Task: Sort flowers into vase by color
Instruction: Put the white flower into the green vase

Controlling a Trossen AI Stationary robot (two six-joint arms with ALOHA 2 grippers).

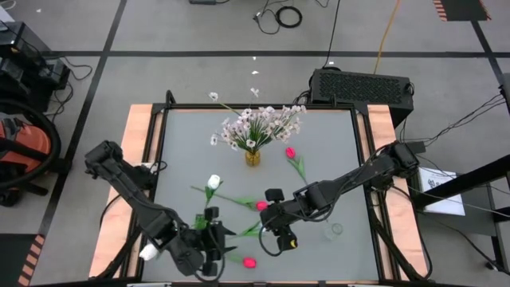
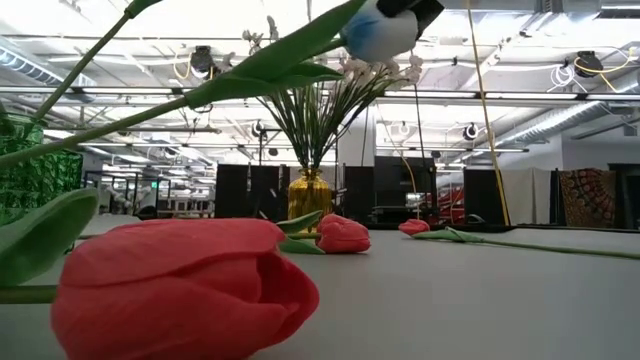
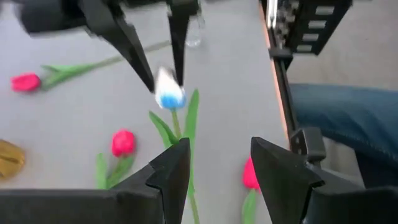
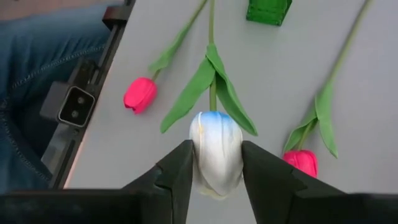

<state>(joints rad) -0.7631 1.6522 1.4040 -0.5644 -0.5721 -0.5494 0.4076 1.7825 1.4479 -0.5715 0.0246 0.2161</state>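
White material: a white tulip with a blue-tinted base on a thin green stem [image 4: 215,149] is sitting between the right gripper's [image 4: 215,163] two dark fingers, which are closing against the bloom's sides.
Right gripper position: it is holding the bloom above the grey table [image 1: 335,159], near the front middle.
Left gripper [image 3: 217,165]: its fingers are standing apart with nothing between them, at the table's front left, facing the raised tulip.
Amber glass vase [image 1: 253,157]: it is standing at the rear middle, holding sprays of tiny pale blossoms [image 1: 261,123].
Green glass vase [image 4: 268,10]: it is standing near the raised tulip's stem.
Pink-red tulips: one [image 1: 249,261] is lying at the front edge, another [image 1: 291,152] beside the amber vase.
Second white tulip [image 1: 213,182]: it is standing in the green glass vase, left of centre.
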